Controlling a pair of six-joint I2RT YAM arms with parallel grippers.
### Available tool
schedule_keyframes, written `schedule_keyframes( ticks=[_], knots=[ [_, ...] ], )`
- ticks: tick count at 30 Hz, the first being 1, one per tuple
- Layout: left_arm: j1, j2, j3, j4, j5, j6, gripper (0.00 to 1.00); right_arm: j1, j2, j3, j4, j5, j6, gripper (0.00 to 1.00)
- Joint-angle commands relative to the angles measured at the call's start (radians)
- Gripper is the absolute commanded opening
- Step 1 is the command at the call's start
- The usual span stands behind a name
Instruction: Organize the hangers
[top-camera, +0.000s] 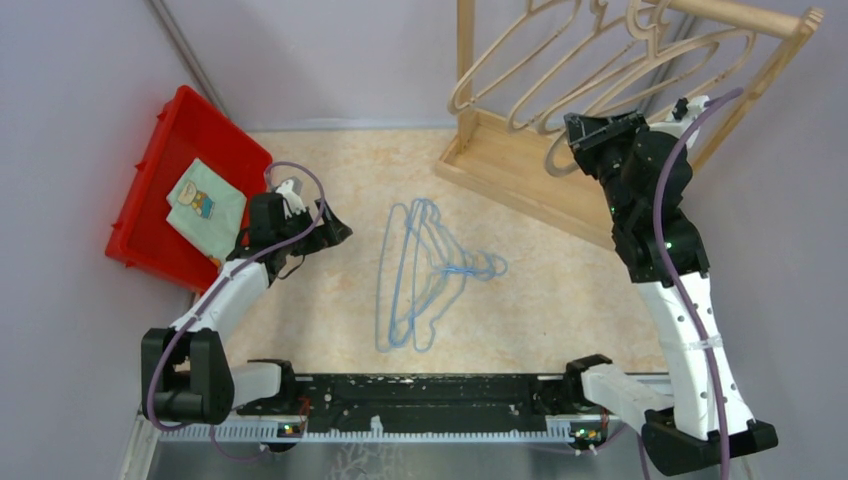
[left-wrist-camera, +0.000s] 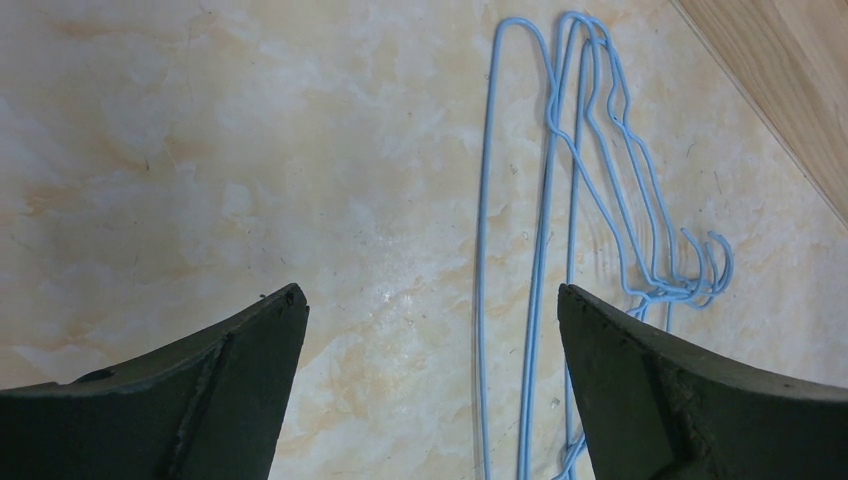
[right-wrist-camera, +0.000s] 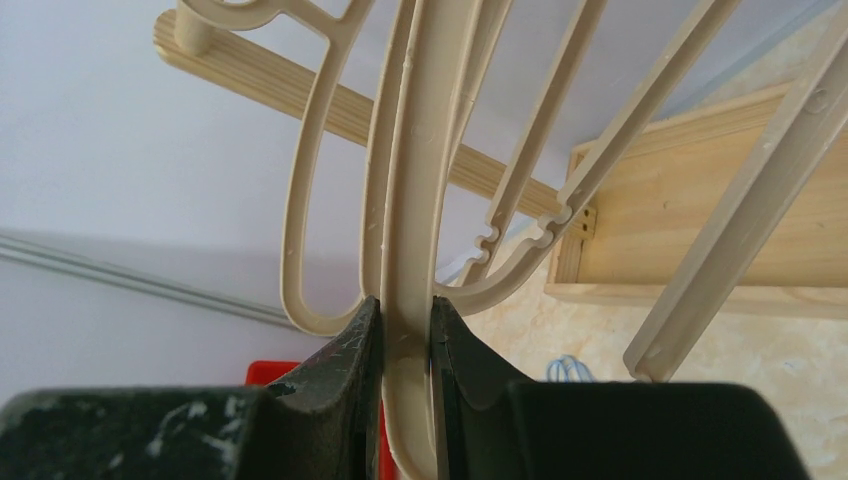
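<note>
Several thin light-blue wire hangers (top-camera: 425, 272) lie overlapped on the marbled table, hooks pointing right; they also show in the left wrist view (left-wrist-camera: 560, 220). My left gripper (top-camera: 338, 232) is open and empty, just left of them, above the table (left-wrist-camera: 428, 300). Several beige hangers (top-camera: 600, 70) hang from the wooden rack's rail (top-camera: 745, 15) at the back right. My right gripper (top-camera: 578, 135) is shut on the lower bar of one beige hanger (right-wrist-camera: 412, 200), pinched between both fingers (right-wrist-camera: 352, 350).
A red bin (top-camera: 165, 150) holding a folded pale-green cloth (top-camera: 205, 205) stands at the left, behind my left arm. The wooden rack's base (top-camera: 520, 170) lies at the back right. A wall closes off the back.
</note>
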Motion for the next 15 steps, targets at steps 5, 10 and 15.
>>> schedule_keyframes(
  ticks=[5, 10, 15],
  knots=[
    [-0.006, 0.007, -0.003, 0.000, -0.008, 0.032, 1.00, -0.088, -0.022, -0.053, 0.186, -0.117, 0.076, 0.00],
    [-0.006, 0.016, -0.001, 0.001, -0.005, 0.036, 1.00, -0.102, -0.033, -0.093, 0.249, -0.135, 0.086, 0.00],
    [-0.006, 0.027, -0.001, 0.005, 0.002, 0.035, 1.00, -0.126, -0.037, -0.088, 0.260, -0.122, 0.084, 0.00]
  ],
)
